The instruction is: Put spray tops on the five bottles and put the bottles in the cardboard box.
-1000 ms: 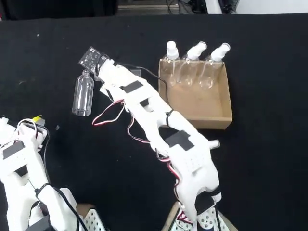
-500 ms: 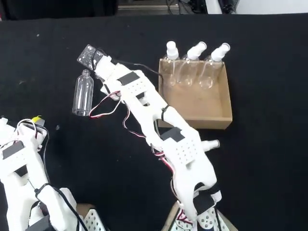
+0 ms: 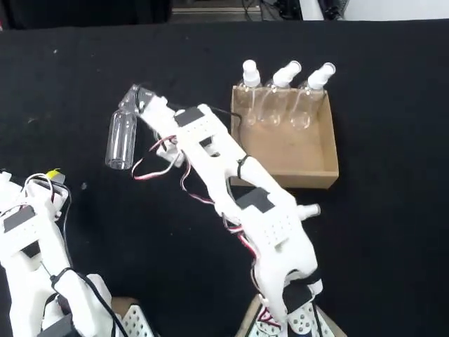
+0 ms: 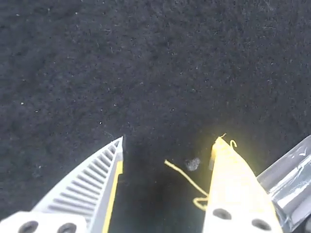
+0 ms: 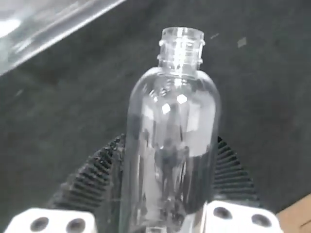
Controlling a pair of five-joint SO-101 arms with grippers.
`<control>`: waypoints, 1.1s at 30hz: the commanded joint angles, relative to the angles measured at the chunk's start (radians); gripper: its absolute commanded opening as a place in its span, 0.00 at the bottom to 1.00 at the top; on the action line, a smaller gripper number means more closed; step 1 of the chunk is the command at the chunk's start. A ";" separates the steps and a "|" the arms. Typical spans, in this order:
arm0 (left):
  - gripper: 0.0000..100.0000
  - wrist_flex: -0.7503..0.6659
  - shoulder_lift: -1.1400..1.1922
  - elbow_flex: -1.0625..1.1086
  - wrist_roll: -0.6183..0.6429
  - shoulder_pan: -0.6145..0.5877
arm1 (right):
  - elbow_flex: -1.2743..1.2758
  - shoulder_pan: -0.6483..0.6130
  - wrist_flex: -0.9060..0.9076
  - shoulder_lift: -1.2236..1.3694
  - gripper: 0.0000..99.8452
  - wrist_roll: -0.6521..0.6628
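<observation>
High view, three capped bottles [image 3: 270, 105] in cardboard box [image 3: 291, 151], right hand [image 3: 129, 105] clasping uncapped bottle [image 3: 121, 144]

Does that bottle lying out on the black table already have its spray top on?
No, the bottle ends in a bare threaded neck with an open mouth.

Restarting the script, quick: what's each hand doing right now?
Left hand: open, holding nothing.
Right hand: closed on a capless bottle.
</observation>
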 commanded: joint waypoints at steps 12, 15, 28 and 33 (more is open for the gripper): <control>0.28 -0.003 -0.020 -0.041 0.009 -0.004 | 0.786 -0.068 -0.137 -0.688 0.23 -0.325; 0.28 -0.002 -0.020 -0.041 0.008 0.024 | 0.831 -0.068 -0.140 -0.791 0.23 -0.334; 0.28 0.376 0.021 -0.447 -0.367 0.288 | 0.883 -0.072 -0.038 -0.926 0.37 -0.342; 0.28 0.534 0.245 -0.716 -0.539 0.460 | 0.970 -0.072 -0.140 -0.946 0.37 -0.344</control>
